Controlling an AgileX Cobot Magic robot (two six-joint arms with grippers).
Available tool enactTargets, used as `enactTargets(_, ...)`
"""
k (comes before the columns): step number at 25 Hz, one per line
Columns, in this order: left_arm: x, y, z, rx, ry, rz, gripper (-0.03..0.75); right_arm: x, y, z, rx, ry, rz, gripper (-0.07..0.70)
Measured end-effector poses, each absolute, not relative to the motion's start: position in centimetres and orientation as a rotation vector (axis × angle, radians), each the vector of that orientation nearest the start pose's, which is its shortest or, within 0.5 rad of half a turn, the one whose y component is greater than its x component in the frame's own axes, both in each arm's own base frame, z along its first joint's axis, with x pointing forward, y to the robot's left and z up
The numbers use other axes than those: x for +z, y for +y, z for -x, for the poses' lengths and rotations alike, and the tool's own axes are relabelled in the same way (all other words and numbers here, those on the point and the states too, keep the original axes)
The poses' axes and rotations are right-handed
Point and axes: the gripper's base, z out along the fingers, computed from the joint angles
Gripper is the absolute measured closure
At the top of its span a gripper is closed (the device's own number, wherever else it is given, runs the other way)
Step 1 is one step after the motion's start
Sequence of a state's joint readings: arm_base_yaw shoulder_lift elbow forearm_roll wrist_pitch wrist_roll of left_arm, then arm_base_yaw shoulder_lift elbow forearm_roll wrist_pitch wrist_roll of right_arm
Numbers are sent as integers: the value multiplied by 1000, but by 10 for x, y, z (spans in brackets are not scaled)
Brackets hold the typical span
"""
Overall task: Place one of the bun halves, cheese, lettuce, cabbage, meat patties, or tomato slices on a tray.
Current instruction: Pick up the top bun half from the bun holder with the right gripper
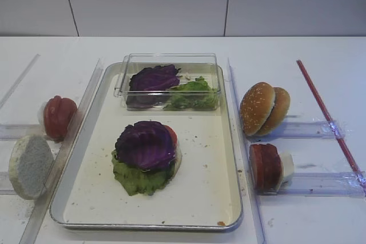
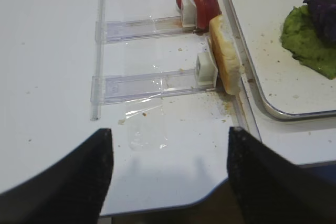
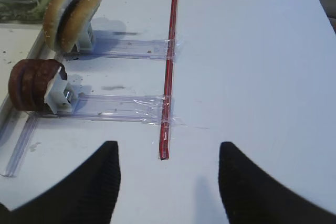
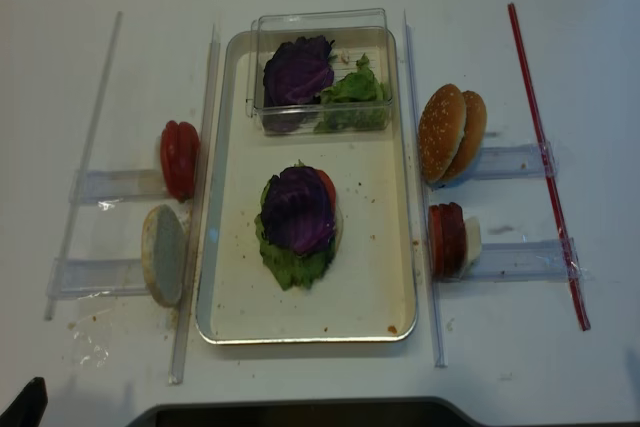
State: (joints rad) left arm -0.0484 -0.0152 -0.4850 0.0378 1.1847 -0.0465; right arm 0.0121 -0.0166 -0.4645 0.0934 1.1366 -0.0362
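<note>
No readable text, labels, brands, numbers or signs anywhere

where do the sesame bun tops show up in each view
Exterior high: sesame bun tops stand on edge right of the tray, above the meat patties.
Right wrist: top left, on a clear holder.
Left wrist: not in view.
Exterior high (realsense): right of the tray, centre right.
Shared landmark: the red strip lies to their right in all three views that show them.
</note>
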Motion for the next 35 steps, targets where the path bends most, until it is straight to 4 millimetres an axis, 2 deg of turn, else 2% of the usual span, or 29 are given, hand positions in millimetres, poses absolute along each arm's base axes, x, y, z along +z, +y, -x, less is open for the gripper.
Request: enactTargets(35, 262, 4, 11, -8, 2173, 2, 287, 262, 8, 7, 100, 2136, 59, 195)
